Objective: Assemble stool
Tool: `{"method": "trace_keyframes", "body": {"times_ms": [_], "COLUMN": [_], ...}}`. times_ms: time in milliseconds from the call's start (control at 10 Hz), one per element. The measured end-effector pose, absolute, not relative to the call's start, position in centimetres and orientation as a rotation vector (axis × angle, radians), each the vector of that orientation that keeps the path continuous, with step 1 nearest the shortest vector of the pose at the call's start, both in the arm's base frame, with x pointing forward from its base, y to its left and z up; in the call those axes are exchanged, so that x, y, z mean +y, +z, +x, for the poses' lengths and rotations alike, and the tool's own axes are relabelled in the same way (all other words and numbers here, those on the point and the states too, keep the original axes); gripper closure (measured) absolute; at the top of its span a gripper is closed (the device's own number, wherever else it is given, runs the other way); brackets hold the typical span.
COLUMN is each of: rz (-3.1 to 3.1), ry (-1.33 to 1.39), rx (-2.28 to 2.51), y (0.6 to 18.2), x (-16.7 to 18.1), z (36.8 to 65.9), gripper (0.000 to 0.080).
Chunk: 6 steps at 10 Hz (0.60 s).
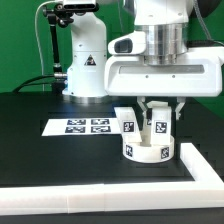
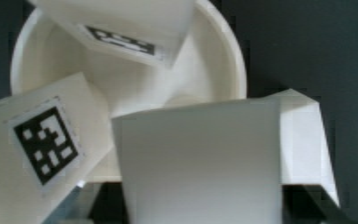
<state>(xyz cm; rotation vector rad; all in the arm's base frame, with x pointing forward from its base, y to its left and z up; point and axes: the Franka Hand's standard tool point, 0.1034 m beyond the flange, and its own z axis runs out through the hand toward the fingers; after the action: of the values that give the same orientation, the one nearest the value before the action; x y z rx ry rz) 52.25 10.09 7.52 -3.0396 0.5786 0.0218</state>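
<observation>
I've got the two-finger gripper clamped on a short chunky white plastic leg, upright, long axis vertical. Directly beneath sits the thick round white plastic seat, near the corner of the long white L-shaped border wall toward the exterior view's right. Two tagged legs already stand on it. My call: turn the leg to screw it into the seat, staying at this height.
</observation>
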Motion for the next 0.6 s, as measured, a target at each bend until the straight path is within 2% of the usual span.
{"method": "trace_keyframes", "body": {"times_ms": [600], "rz": [-2.829], "ry": [0.043], "rx": [1.183], "y": [7.51], "x": [10.00], "z": [52.31], "gripper": [0.0456]}}
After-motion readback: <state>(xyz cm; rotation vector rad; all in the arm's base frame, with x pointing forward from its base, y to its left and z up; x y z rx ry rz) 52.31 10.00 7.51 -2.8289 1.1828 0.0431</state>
